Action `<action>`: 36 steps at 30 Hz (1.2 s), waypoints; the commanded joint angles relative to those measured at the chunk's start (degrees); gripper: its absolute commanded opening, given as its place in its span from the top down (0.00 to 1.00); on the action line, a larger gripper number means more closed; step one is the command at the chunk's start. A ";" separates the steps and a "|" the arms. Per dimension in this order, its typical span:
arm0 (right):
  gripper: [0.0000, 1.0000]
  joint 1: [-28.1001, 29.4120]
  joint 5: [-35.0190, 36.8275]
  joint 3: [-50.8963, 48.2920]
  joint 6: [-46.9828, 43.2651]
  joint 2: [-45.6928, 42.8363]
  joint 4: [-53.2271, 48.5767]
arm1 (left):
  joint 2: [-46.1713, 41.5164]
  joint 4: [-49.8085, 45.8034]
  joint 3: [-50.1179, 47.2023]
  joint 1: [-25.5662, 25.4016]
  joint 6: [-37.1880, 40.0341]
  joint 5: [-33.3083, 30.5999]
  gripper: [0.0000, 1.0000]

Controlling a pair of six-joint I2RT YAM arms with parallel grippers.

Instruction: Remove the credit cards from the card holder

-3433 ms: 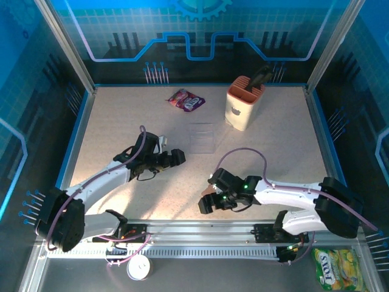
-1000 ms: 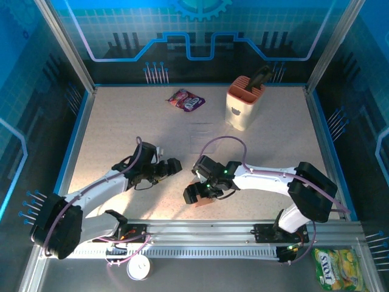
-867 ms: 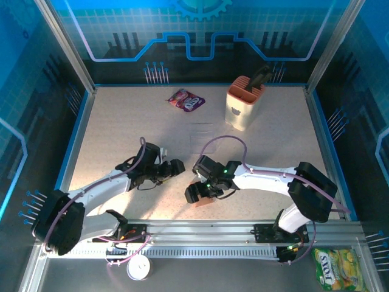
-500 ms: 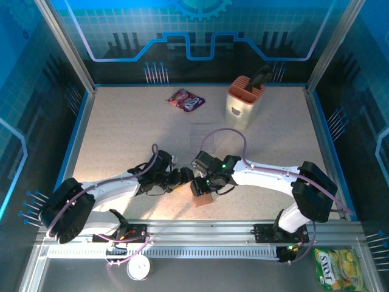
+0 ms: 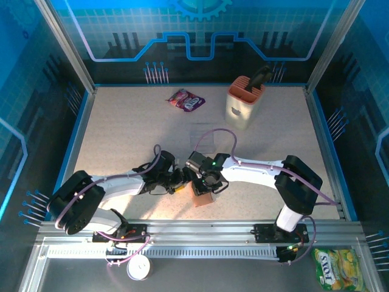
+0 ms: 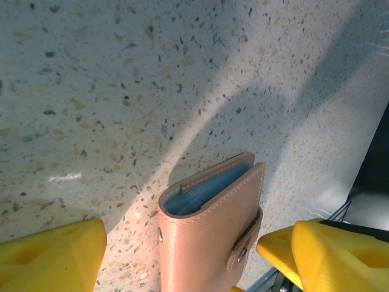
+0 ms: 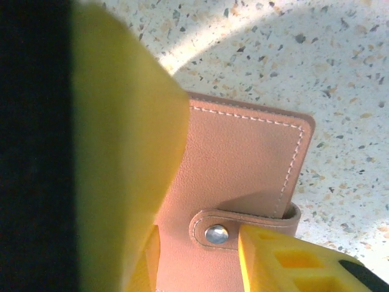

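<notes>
Broadly, the speckled table [image 5: 121, 121] is taking up the middle of the overhead view, and both arms are reaching in from the bottom edge toward its lower centre. The left arm [image 5: 121, 185] is stretching in from the lower left and the right arm [image 5: 255, 173] from the lower right, their ends meeting just below the middle of the frame. Toward the upper right a peach caddy [image 5: 240, 106] is standing upright with a dark handle [image 5: 261, 76] poking out of it. A purple snack packet [image 5: 186, 100] is lying at upper centre, well apart from the arms.

The card holder [image 5: 203, 199] is lying on the table at lower centre, right under the two grippers. The left gripper [image 5: 181, 184] is standing wide open. In its wrist view the yellow fingers [image 6: 55, 255] are sitting in the bottom corners with the card holder between them, and bare table is showing beside the left one.

The right gripper [image 5: 203, 187] is hanging over the card holder with its jaws partly apart. In its wrist view one finger is covering the left part of the cover and the other is sitting at lower right by the strap's end. Whether they are pinching it I cannot tell.

The credit cards [image 6: 203, 191] are sitting inside the card holder, their teal-blue edges showing at its open end. The strap [image 7: 249, 220] is lying flat across the cover, carrying a metal snap [image 7: 217, 233].
</notes>
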 commanded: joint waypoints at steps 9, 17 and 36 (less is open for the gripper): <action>0.63 0.95 1.85 2.53 0.70 2.51 -3.52 | -5.63 -3.08 -3.67 3.08 -0.09 0.39 0.22; 0.63 1.74 0.91 2.01 1.73 4.27 -3.42 | -7.75 -0.55 -6.84 3.10 -4.17 -0.33 0.23; 0.59 3.85 5.35 6.67 2.02 5.07 -10.31 | -8.38 -3.31 -5.58 3.03 -3.83 -0.29 0.24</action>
